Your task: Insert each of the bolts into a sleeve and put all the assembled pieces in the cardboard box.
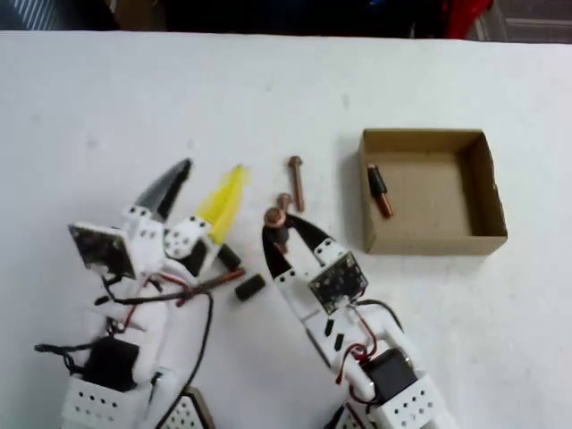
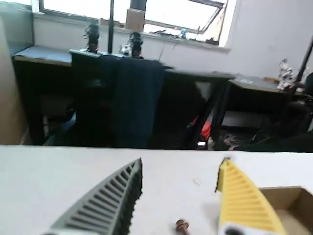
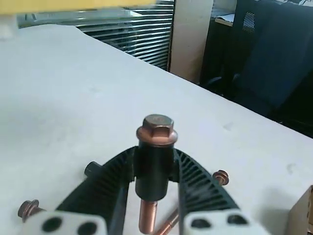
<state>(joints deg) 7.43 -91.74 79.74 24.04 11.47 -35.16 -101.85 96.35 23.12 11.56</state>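
On white table (image 1: pixel 107 98), near the middle: right gripper (image 1: pixel 279 225), black fingers (image 3: pixel 200 183) pressed onto held sleeve (image 3: pixel 154 169) from both sides. Pinching it upright. Down thru that sleeve: held bolt (image 3: pixel 156 131), copper head sitting on top, thin end poking out under.

Just beside it, on left half of table: left gripper (image 1: pixel 214 166), spread wide, nothing btwn. On outer side grey finger (image 2: pixel 110 203), on side nearer other arm yellow finger (image 2: pixel 242 200). Both tips pointing twd far edge of table.

Just past right gripper's tip: long bolt (image 1: pixel 295 183) lying flat, head twd far edge. Btwn that one & held sleeve: another bolt (image 1: pixel 284 203), v. close to black fingers; can't tell if touching.

Down by left arm's wrist, 2 more black sleeves lying flat: first spare sleeve (image 1: pixel 230 257) right by base of yellow finger, second spare sleeve (image 1: pixel 250 288) a bit nearer front edge, btwn the 2 arms. Near each other, not touching.

Over on right side: cardboard box (image 1: pixel 429 241), open top, brown, near right gripper but apart from it, well apart from left gripper. Inside, close to wall nearest the grippers: finished piece (image 1: pixel 379 189), bolt inside black sleeve, lying flat on box floor. Black part twd far edge, copper end twd front.
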